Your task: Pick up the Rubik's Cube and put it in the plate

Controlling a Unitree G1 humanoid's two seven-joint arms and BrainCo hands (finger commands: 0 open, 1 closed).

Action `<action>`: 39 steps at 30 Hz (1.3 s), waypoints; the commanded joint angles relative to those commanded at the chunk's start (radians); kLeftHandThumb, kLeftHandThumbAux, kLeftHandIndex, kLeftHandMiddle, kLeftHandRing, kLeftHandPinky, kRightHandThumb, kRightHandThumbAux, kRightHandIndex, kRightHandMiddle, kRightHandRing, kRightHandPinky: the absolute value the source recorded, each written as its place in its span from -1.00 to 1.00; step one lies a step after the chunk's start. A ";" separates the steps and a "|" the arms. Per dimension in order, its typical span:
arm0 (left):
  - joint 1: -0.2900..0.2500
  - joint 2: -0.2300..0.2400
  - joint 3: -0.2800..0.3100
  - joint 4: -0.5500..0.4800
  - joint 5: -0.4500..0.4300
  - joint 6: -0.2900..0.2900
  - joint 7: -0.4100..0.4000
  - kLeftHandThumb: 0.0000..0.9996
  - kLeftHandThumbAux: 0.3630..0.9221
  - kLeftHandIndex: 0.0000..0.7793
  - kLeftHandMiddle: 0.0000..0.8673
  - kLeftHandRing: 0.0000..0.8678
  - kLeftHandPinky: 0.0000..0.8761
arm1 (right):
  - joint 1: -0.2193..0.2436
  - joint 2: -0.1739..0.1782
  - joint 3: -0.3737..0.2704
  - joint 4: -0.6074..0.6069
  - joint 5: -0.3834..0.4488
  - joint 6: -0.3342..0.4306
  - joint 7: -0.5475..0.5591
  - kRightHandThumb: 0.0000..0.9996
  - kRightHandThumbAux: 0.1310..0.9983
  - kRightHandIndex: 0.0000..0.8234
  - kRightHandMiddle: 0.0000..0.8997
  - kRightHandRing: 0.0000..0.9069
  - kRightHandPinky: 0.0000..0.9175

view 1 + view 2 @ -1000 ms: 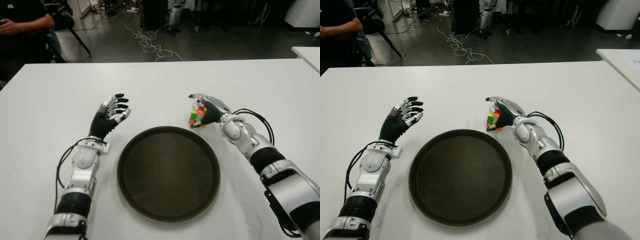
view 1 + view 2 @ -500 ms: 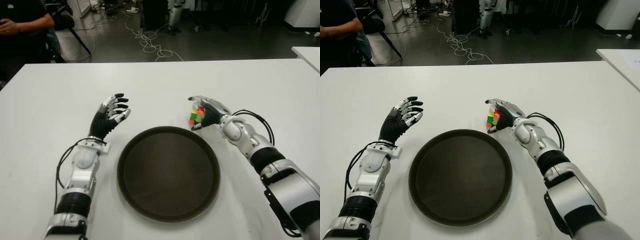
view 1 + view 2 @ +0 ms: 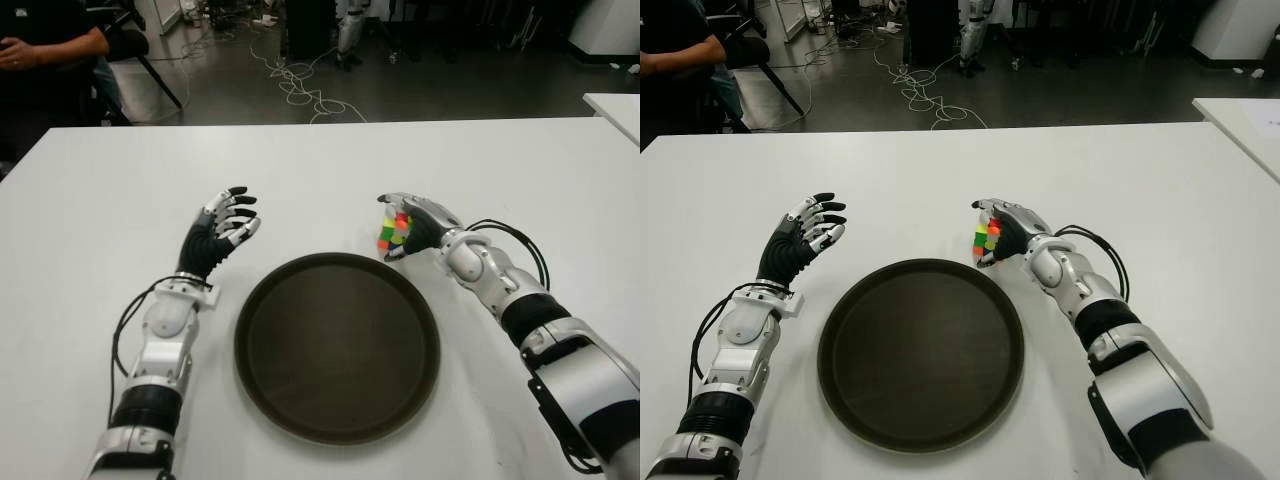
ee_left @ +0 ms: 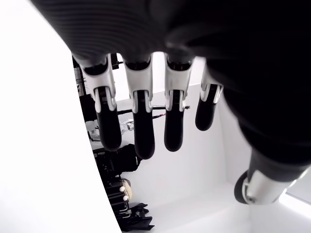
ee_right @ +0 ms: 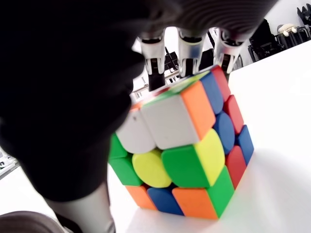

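Rubik's Cube (image 3: 391,232) sits between your right hand's open fingers (image 5: 189,47) and thumb, not yet gripped, beside the plate (image 3: 338,346) rim. Lift clear, then carry inward. Left hand (image 3: 215,238) idles, fingers spread.

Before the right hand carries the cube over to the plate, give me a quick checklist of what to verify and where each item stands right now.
1. Right hand closed on the Rubik's Cube: not yet; in the right wrist view its fingers stand open at the cube's far side.
2. Cube lifted off the table: not yet; its lower edge shows on the surface.
3. Plate free to receive it: ok; nothing lies in it.
4. Path from cube to plate: ok; the cube shows just beyond the plate's far right rim with nothing between.
5. Left hand out of the way: ok; it shows left of the plate, fingers spread, holding nothing.
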 joint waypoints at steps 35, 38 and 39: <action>-0.009 0.010 0.009 0.031 -0.009 -0.012 -0.014 -0.83 -0.09 -0.49 -0.36 -0.35 -0.36 | -0.015 -0.020 0.063 -0.028 -0.073 0.028 0.051 -1.00 0.71 -0.63 -0.66 -0.65 -0.68; -0.008 0.010 0.009 0.028 -0.008 -0.009 -0.013 -0.84 -0.09 -0.49 -0.36 -0.36 -0.37 | -0.014 -0.020 0.067 -0.038 -0.080 0.044 0.060 -1.00 0.69 -0.64 -0.67 -0.66 -0.72; -0.008 0.010 0.009 0.028 -0.007 -0.009 -0.012 -0.84 -0.09 -0.49 -0.36 -0.36 -0.37 | -0.013 -0.021 0.067 -0.041 -0.081 0.047 0.062 -1.00 0.68 -0.64 -0.68 -0.67 -0.72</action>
